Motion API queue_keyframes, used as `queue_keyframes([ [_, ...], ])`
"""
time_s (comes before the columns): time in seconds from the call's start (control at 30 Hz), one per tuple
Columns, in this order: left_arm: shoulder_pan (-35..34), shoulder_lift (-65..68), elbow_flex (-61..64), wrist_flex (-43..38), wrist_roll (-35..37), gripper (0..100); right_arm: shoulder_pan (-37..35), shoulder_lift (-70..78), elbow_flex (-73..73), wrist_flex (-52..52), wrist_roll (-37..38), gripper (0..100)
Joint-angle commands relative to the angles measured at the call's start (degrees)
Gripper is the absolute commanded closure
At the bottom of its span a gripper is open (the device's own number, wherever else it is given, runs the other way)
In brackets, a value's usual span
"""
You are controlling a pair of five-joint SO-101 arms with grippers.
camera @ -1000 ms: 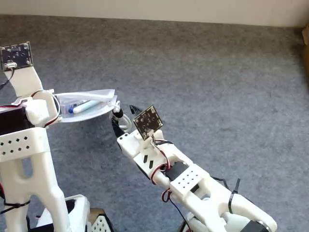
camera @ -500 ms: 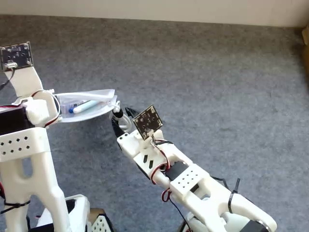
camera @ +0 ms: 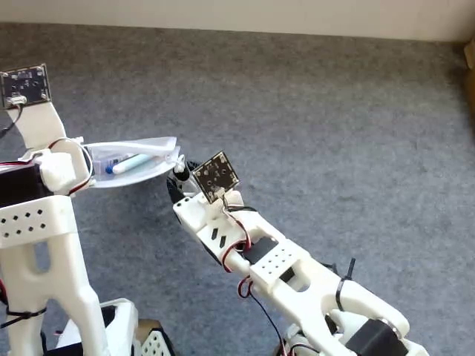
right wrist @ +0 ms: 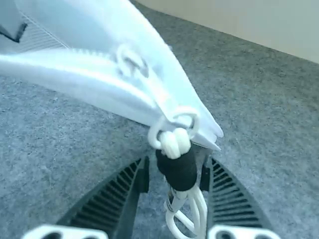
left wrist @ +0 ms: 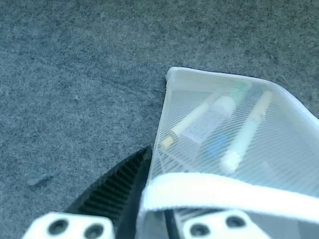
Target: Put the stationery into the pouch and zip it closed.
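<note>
Nearest me, my right tool has its jaws apart, straddling the black pull tab that hangs on a white cord from the zip. I see slivers of gap on both sides, so I judge it isn't pinched yet. The tab is short and dangles loosely. I'd squeeze its black sleeve, not the slick cord.

Just beyond, the pouch is held up off the table. It looks thin, translucent, floppy and light, and I expect it to buckle unless it's pulled taut. In the high view my left tool is clamped on its 9 o'clock end, with the pull at its 3 o'clock end. The stationery lies loose inside and may shift.

The pouch's pointed corner overhangs the tab, which crowds my approach. Farther out, toward 1 o'clock, grey table runs to a pale wall.
</note>
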Motion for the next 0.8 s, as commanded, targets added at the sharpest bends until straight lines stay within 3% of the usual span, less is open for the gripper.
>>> queue_keyframes([
  [0.0, 0.92, 0.75, 0.22, -1.32, 0.44, 99, -0.13, -0.75, -3.91, -1.71, -0.09, 84.2],
  [0.3, 0.92, 0.75, 0.22, -1.41, 0.35, 99, -0.13, -11.3, -2.07, -1.1, -0.09, 84.3],
  [0.77, 0.92, 0.75, 0.22, -1.41, 0.35, 99, -0.22, -2.24, -0.84, -1.63, -0.09, 84.3],
])
